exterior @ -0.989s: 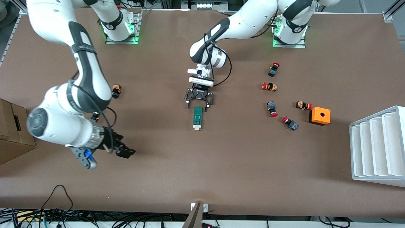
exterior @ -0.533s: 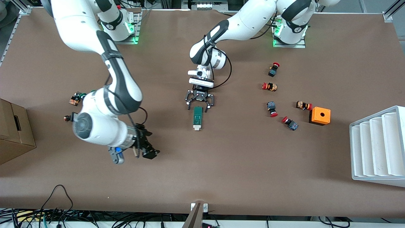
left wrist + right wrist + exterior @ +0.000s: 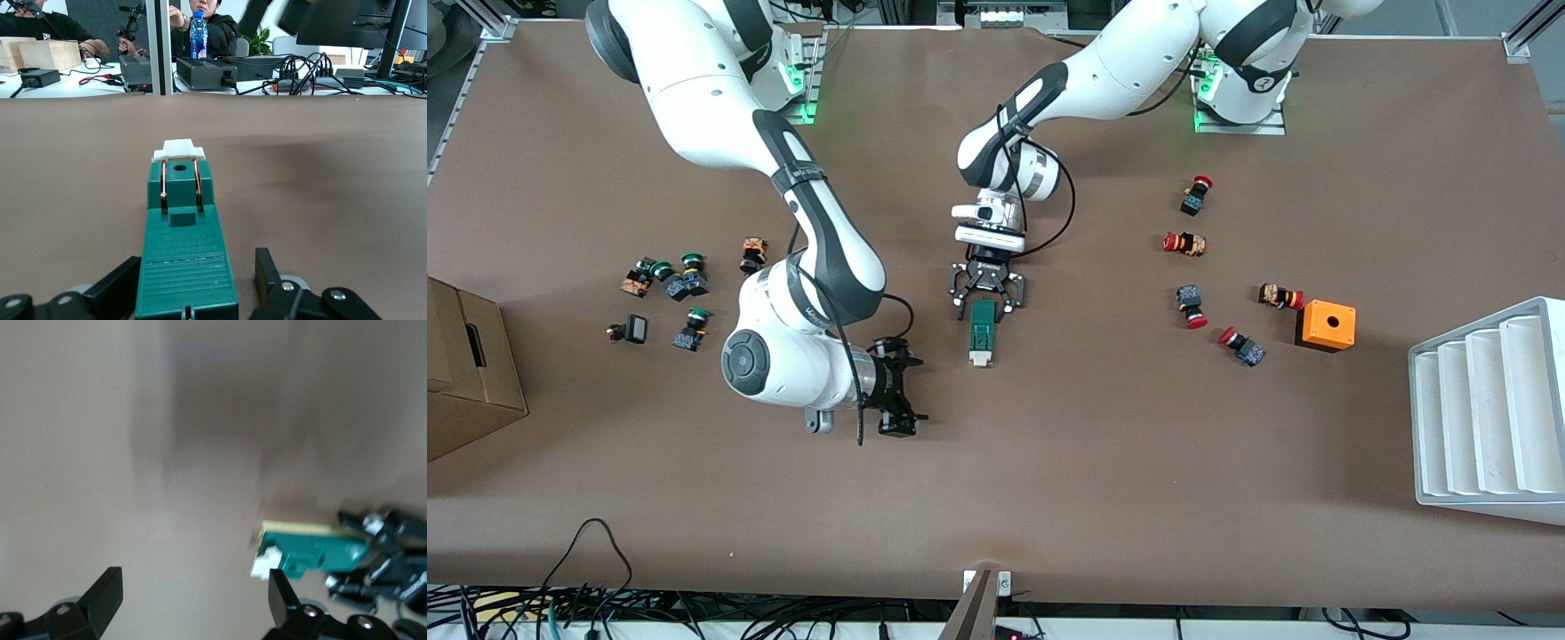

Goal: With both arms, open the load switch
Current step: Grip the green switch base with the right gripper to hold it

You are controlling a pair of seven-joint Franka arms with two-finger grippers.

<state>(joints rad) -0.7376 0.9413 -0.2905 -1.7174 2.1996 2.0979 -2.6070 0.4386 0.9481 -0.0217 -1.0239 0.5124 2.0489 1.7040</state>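
Red-capped buttons [image 3: 1195, 267] and orange cube [image 3: 1326, 325] beside switch [image 3: 982, 332]

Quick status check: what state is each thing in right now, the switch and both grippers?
Load switch: flat on the table, white end toward the front camera, not lifted.
Left gripper: down at the switch's green end, a finger on each side with gaps showing.
Right gripper: open, holding nothing, well above bare table beside the switch.
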